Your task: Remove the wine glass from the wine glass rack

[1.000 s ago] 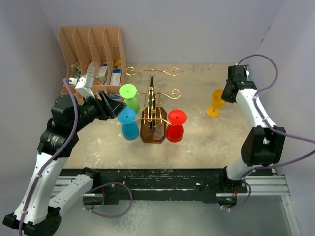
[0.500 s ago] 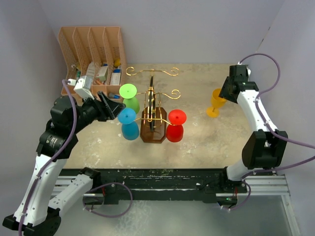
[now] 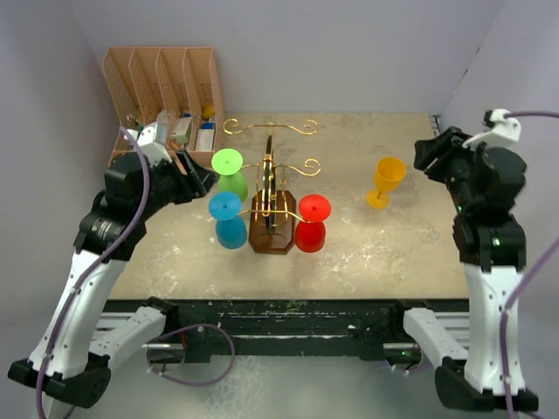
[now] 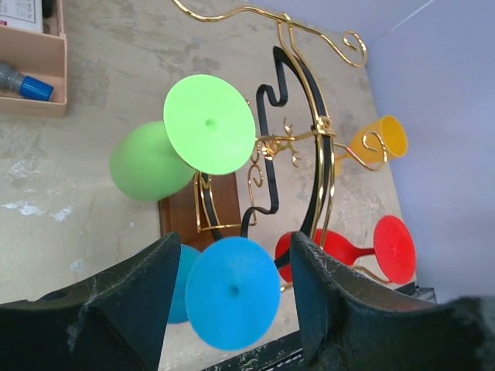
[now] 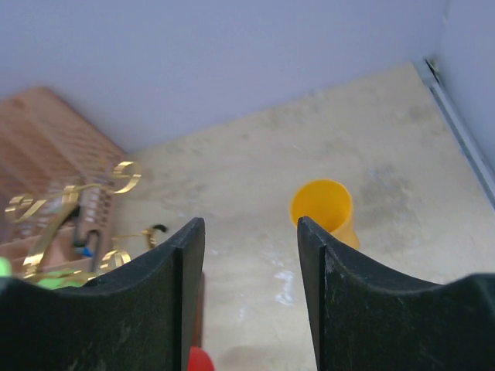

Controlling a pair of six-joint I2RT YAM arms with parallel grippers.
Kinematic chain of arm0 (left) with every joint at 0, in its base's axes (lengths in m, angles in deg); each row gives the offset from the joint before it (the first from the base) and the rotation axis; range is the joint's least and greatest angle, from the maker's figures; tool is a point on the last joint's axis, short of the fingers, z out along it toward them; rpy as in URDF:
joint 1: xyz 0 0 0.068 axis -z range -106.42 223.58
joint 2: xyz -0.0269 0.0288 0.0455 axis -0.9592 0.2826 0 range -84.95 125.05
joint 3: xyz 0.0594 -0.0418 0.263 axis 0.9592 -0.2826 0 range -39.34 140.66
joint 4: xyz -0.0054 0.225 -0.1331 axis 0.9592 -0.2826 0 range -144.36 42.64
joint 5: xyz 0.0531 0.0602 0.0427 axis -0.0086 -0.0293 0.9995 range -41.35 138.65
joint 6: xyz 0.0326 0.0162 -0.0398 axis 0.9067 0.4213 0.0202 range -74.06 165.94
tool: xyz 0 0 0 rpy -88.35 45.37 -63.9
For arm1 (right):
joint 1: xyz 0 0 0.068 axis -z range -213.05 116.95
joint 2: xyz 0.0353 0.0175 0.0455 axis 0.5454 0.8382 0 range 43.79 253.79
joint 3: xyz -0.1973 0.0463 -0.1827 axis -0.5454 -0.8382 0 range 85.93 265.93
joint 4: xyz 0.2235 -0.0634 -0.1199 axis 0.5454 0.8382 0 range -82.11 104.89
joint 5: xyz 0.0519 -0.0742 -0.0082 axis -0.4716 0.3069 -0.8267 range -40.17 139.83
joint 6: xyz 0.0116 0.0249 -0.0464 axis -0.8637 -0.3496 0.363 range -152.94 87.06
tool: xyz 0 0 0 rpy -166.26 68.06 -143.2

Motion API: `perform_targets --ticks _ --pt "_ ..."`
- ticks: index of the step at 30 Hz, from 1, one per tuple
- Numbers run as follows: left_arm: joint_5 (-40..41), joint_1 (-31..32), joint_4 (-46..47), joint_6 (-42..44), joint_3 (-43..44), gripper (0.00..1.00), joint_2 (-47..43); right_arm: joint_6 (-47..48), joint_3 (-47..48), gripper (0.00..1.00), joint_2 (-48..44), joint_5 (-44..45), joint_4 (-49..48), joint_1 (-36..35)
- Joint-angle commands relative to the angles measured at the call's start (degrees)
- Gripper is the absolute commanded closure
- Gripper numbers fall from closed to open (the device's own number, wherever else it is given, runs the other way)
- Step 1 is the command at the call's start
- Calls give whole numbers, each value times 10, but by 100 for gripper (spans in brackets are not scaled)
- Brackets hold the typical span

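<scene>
The wine glass rack (image 3: 272, 170), gold wire arms on a brown base, stands mid-table. From it hang a green wine glass (image 3: 230, 168), a blue one (image 3: 230, 220) and a red one (image 3: 312, 223). A yellow wine glass (image 3: 384, 182) stands upright on the table to the right, held by nothing. My left gripper (image 3: 201, 181) is open just left of the green and blue glasses. In the left wrist view the blue foot (image 4: 232, 292) shows between its fingers, untouched. My right gripper (image 5: 250, 224) is open and empty, drawn back from the yellow glass (image 5: 323, 209).
A peach slotted organiser (image 3: 162, 92) with small items stands at the back left, close behind my left arm. Walls close the table at the back and on both sides.
My right gripper has opened off the yellow glass and pulled back to the right, leaving it standing. My left arm has lowered slightly, with its gripper staying beside the rack.
</scene>
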Motion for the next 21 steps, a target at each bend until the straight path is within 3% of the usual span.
perform_targets --ticks 1,9,13,18,21 --pt "22 -10 0 -7 51 39 71 14 19 48 -15 -108 2 0" --pt "-171 -159 55 -44 53 42 141 20 -5 54 -35 -185 -4 0" --pt "-205 -177 78 -60 37 42 138 27 3 56 -32 -215 -1 0" --pt "-293 -194 202 -135 -38 44 137 27 9 57 -30 -252 -3 -1" --pt "-306 -195 227 -147 -55 47 157 28 12 57 -32 -254 1 0"
